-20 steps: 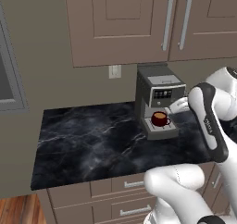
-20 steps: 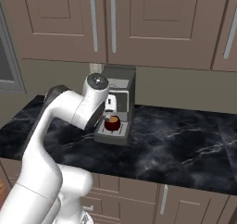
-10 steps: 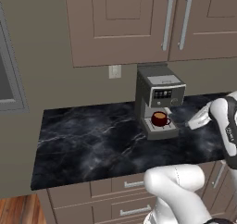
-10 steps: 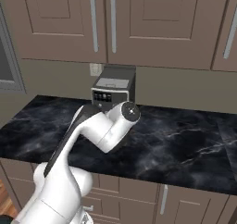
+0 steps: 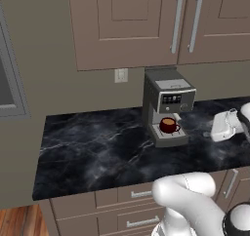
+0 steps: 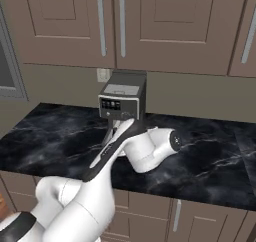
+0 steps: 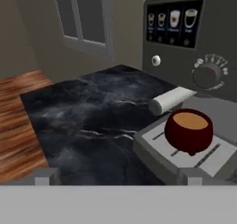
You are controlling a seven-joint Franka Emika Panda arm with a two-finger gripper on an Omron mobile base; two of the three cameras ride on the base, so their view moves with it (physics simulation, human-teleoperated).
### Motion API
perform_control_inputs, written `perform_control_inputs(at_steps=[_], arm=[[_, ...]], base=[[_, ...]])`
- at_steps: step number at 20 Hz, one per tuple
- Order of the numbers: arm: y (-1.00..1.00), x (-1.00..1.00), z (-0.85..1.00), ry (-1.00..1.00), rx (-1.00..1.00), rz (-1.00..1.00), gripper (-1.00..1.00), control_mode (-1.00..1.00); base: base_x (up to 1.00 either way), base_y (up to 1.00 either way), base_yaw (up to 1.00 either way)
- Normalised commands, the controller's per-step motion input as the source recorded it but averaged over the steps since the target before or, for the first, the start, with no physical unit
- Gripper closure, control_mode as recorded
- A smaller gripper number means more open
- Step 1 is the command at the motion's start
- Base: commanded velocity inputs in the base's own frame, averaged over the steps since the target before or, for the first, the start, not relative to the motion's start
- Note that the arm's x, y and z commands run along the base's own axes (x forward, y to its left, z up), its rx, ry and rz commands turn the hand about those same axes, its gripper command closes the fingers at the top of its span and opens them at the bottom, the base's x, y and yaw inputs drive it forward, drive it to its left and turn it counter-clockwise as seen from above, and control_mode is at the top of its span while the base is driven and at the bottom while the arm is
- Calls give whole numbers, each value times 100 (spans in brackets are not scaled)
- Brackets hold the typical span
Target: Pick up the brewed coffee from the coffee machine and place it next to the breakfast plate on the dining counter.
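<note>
While the mug (image 5: pixel 168 125) sits untouched on the machine's (image 5: pixel 167 99) drip tray, the gripper (image 7: pixel 118 176) hangs wide open and empty beside it, so everything remains undone.

Glossy red mug (image 7: pixel 189 131); matt grey machine (image 5: pixel 166 105); polished marble counter (image 5: pixel 97 147).

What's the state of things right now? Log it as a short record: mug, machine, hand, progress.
mug: dark red mug of light brown coffee, upright on the drip tray of the coffee machine
machine: grey-silver, on the black marble counter under the wall cabinets
hand: to the mug's side, level with it, apart from it, open; the hand view faces the mug
progress: mug not yet grasped or lifted
</note>
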Motion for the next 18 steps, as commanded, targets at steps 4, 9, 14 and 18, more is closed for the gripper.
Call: perform_control_inputs(at_steps=[4, 9, 14, 18], arm=[[-1, 29, -24, -10, 17, 15, -100, -100], [0, 22, -21, -4, 19, 3, -100, -100], [3, 23, -12, 0, 18, 0, -100, -100], [21, 24, -10, 0, 8, 0, -100, -100]], base=[[0, 0, 0], [0, 0, 0], [0, 0, 0], [0, 0, 0]])
